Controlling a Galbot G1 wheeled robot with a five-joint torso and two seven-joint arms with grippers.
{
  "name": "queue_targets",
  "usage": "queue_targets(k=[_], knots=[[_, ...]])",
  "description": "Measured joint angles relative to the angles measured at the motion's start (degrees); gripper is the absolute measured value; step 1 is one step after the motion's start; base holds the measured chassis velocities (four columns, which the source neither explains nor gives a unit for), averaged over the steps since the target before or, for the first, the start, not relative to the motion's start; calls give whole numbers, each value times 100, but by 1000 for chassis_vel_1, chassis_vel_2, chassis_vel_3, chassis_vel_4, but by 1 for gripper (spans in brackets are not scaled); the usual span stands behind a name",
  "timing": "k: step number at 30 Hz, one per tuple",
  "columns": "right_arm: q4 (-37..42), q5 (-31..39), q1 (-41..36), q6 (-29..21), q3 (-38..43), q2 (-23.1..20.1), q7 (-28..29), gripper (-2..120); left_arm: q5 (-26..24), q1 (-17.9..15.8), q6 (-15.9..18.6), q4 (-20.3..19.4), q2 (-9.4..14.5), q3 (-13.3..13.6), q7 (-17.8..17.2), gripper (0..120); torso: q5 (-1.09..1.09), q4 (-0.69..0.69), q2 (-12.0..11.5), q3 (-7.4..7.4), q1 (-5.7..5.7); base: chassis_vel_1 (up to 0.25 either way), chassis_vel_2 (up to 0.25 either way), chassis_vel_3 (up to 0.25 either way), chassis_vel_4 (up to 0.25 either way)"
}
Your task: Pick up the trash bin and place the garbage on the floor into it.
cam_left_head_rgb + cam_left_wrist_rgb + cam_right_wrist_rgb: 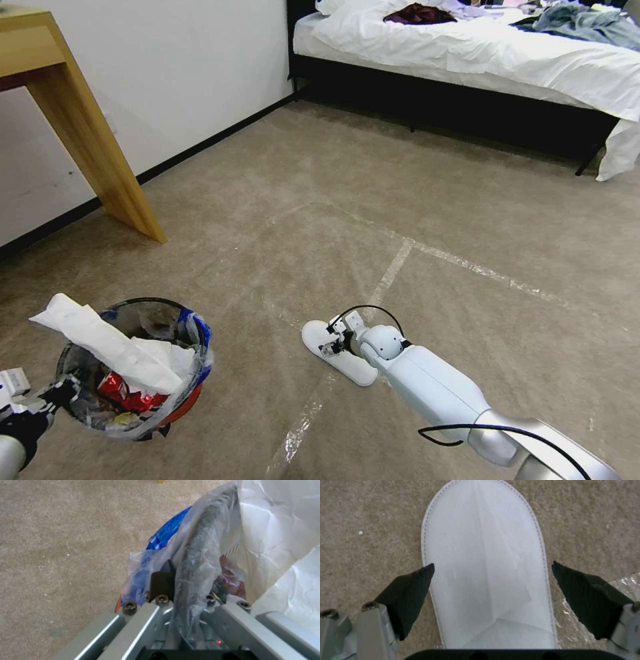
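Observation:
The trash bin (175, 309), a small red bucket lined with a clear, blue-printed bag, hangs at the lower left. My left gripper (55, 395) is shut on its near rim. In the left wrist view the fingers (162, 580) pinch the bag-covered rim (200, 542). Inside the bin lie a white slipper (100, 340), tissue and red wrappers (127, 397). On the floor (427, 200), a flat white slipper (353, 367) lies on a tape line. My right gripper (331, 341) is low over it and open. Its black fingers (410, 595) straddle the slipper (483, 562).
A wooden desk leg (100, 147) stands at the left by the white wall. A bed (467, 60) with white sheets and clothes runs across the back right. Clear tape lines (393, 267) cross the carpet. Open carpet lies between the bin and the bed.

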Motion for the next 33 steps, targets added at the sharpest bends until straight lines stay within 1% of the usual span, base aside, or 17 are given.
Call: queue_targets(k=[6, 14, 15, 16, 17, 19, 22, 24, 25, 28, 33], knots=[[-235, -66, 29, 140, 1, 147, -63, 90, -4, 0, 0, 1, 14, -1, -2, 1, 0, 0, 0, 0, 0, 0, 0, 0, 0], [-419, -129, 47, 230, 28, 227, -104, 88, -5, -4, -1, 26, 17, -3, -2, 1, 0, 0, 0, 0, 0, 0, 0, 0, 0], [-434, -135, 47, 237, 43, 232, -110, 86, -5, -16, -1, 36, 22, -3, -2, 1, 0, 1, 0, 0, 0, 0, 0, 0, 0], [-446, -139, 47, 243, 51, 232, -113, 81, -5, -26, -2, 45, 27, 0, -3, 1, 0, 0, 0, 0, 0, 0, 0, 0, 0], [-446, -139, 47, 243, 51, 232, -113, 81, -5, -26, -2, 45, 27, 0, -3, 1, 0, 0, 0, 0, 0, 0, 0, 0, 0], [-464, -143, 32, 263, 78, 231, -117, 71, -5, -45, -3, 55, 30, 7, -4, 1, 0, 0, 0, 0, 0, 0, 0, 0, 0], [-474, -153, 21, 272, 90, 229, -120, 70, -5, -47, -3, 59, 32, 11, -5, 1, 0, 0, 0, 0, 0, 0, 0, 0, 0], [-480, -162, -1, 302, 111, 223, -123, 66, -4, -52, -4, 65, 39, 15, -6, 1, 0, 0, 0, 0, 0, 0, 0, 0, 0], [-480, -162, -1, 302, 111, 223, -123, 66, -4, -52, -4, 65, 39, 15, -6, 1, 0, 0, 0, 0, 0, 0, 0, 0, 0], [-483, -177, -19, 323, 127, 215, -123, 54, -4, -61, -5, 64, 50, 24, -11, 1, 0, 0, 0, 0, 0, 0, 0, 0, 0], [-541, -199, -18, 364, 133, 229, -128, 50, -1, -44, -5, 53, 35, 28, -14, 1, 0, 0, 0, 0, 0, 0, 0, 0, 0]])
